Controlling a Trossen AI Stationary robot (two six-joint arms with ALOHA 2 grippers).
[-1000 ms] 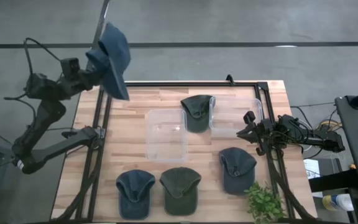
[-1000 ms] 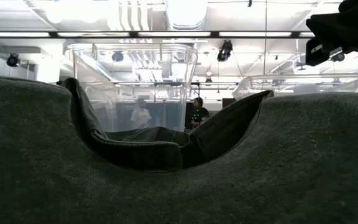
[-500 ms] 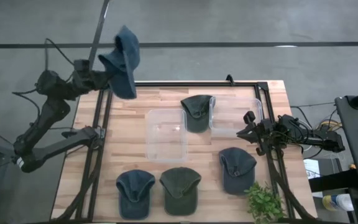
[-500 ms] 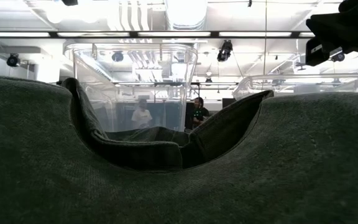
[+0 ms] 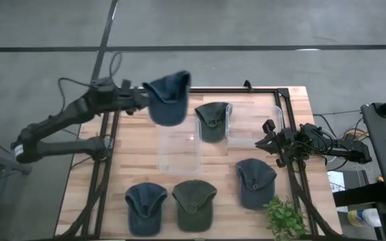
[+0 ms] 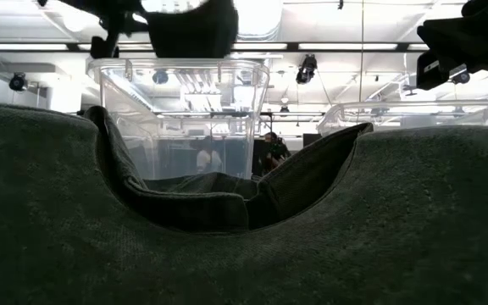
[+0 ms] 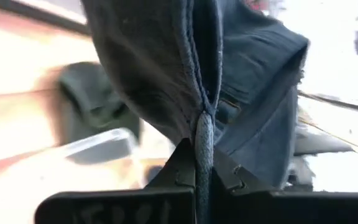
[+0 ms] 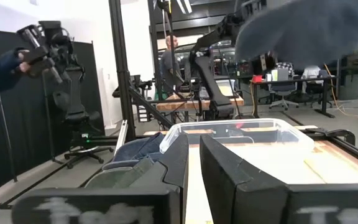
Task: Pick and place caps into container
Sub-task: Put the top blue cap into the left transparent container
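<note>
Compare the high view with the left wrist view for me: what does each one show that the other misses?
Only the high view shows the whole layout: three caps on the table's near side, two slate-blue and one olive, with the right gripper waiting at the right edge. Only the left wrist view shows the left gripper pinched shut on a fold of the carried blue cap. Both show that cap, the clear container and the olive cap by it.
</note>
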